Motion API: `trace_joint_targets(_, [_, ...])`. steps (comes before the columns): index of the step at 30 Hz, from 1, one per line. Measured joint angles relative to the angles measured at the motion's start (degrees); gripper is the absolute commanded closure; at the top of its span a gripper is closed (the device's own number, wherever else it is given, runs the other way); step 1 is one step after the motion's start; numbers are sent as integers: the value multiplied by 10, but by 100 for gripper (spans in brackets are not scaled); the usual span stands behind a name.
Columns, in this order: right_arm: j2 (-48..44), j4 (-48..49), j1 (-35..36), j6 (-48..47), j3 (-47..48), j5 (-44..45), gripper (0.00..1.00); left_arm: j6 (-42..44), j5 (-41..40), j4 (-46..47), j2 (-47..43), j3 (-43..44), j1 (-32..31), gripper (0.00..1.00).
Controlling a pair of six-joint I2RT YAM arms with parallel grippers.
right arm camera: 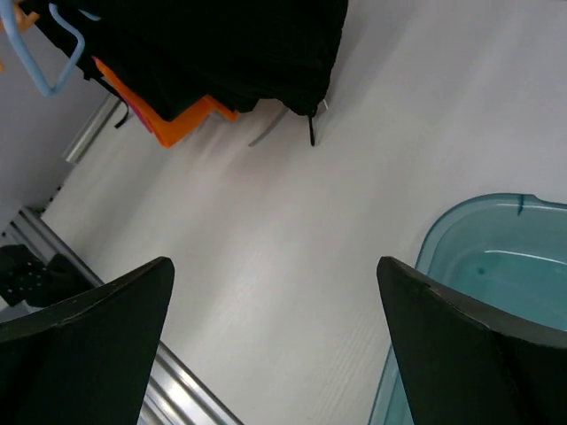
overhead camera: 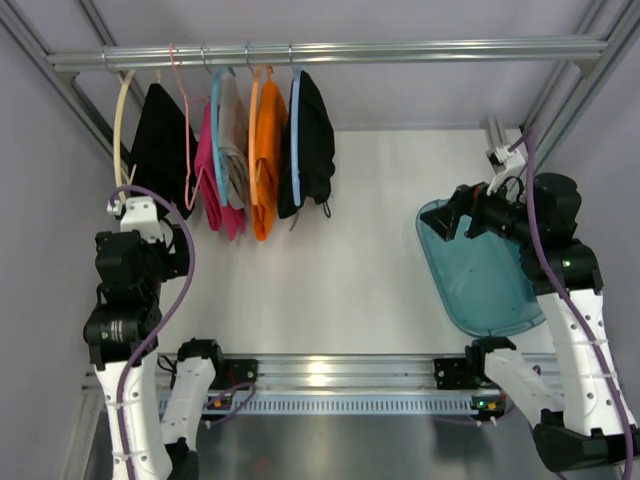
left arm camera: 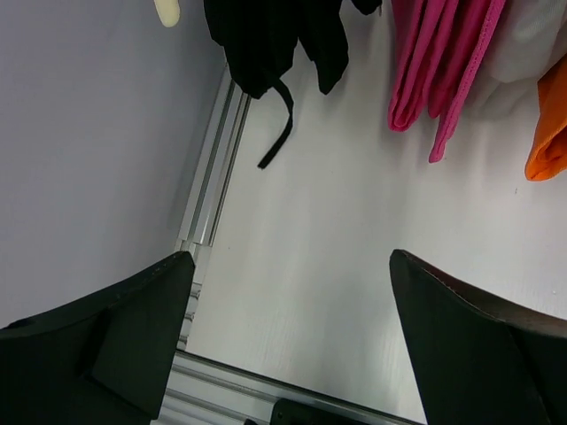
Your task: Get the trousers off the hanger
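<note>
Several garments hang from the top rail point(overhead camera: 400, 50). The bright orange trousers point(overhead camera: 268, 150) hang on an orange hanger. Right of them, black trousers point(overhead camera: 312, 140) hang on a blue hanger point(overhead camera: 296, 130). Another black garment point(overhead camera: 160, 145) hangs at the far left on a cream hanger. My left gripper point(overhead camera: 150, 225) is open and empty, low beside that left black garment point(left arm camera: 266, 35); its jaws point(left arm camera: 288, 266) stand wide over bare table. My right gripper point(overhead camera: 455, 210) is open and empty over the tray's left edge, well right of the black trousers point(right arm camera: 221, 44) and orange trousers point(right arm camera: 168, 124).
A pink garment point(overhead camera: 210, 180) and a beige one point(overhead camera: 233, 150) hang between the left black garment and the orange trousers. A teal tray point(overhead camera: 500, 300) lies at the right. Grey walls and metal frame posts close in both sides. A metal rail point(overhead camera: 340, 372) runs along the near edge.
</note>
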Motion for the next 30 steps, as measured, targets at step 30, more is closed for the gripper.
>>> trace_joint_targets(30, [428, 454, 297, 509, 276, 63, 19, -65, 48, -9, -2, 74, 0, 8])
